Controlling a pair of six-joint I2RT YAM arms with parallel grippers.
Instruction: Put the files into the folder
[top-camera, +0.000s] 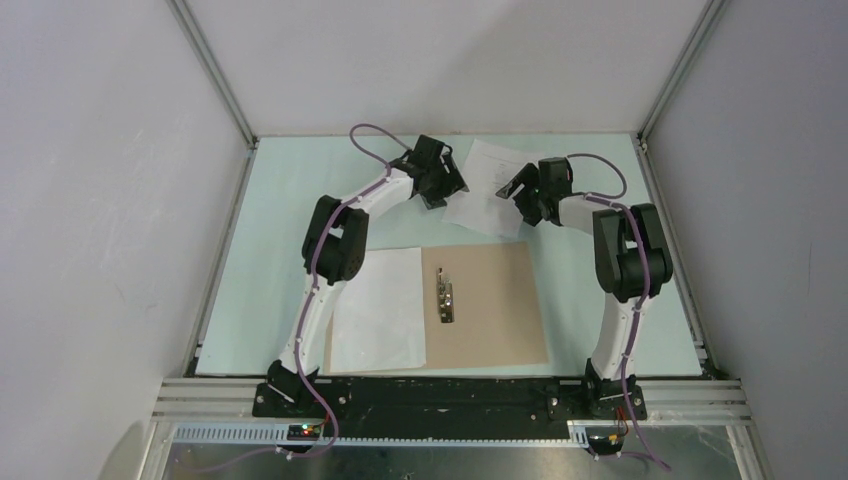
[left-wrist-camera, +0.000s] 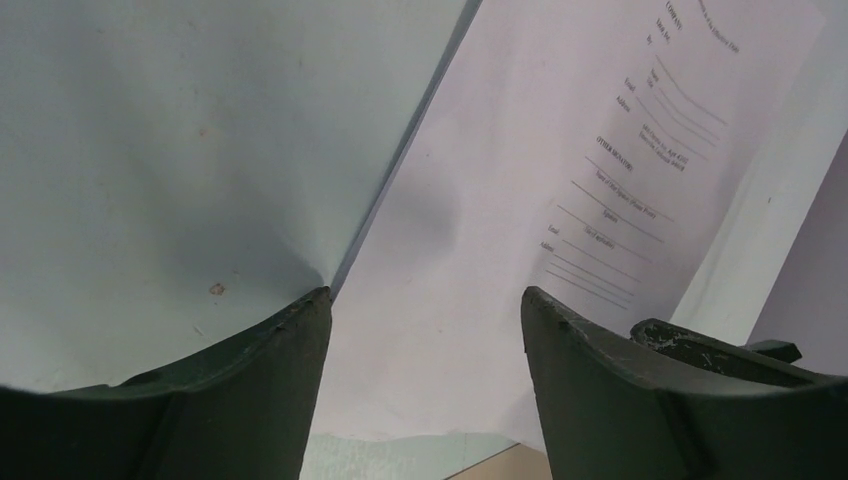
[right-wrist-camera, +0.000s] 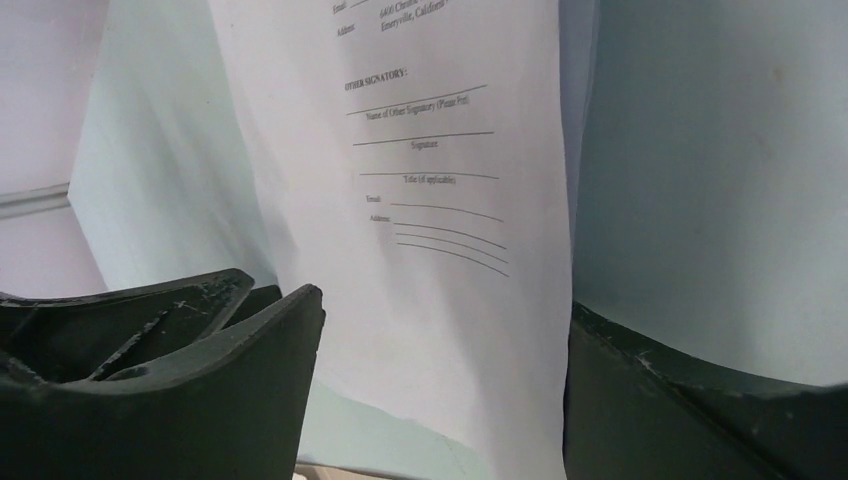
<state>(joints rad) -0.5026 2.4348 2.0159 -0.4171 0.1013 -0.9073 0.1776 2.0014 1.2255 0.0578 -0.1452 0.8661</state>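
Now, look at the far half of the table (top-camera: 290, 200): the printed sheet (top-camera: 488, 195) lies there at an angle, and both of your arms reach to it, one on each side. Your left gripper (top-camera: 445, 185) sits at the sheet's left edge and your right gripper (top-camera: 522, 190) at its right edge.

From the left wrist you see the two dark fingers (left-wrist-camera: 250, 400) spread well apart. The paper's left edge runs down to the tip of the left-hand finger, and small black lines of print show on the white surface between them. From the right wrist it is much the same. The fingers (right-wrist-camera: 230, 380) stand wide apart, the sheet lies between them, and its right edge passes close to the right-hand finger. You cannot tell from either view whether any fingertip actually touches the paper, and neither claw is clamped on it.

Nearer to you, the folder (top-camera: 495, 310) lies opened flat, tan side up, with the metal clip (top-camera: 445, 295) by its spine. The blank sheet (top-camera: 378, 310) rests just left of the clip, beside the brown panel, well apart from both grippers
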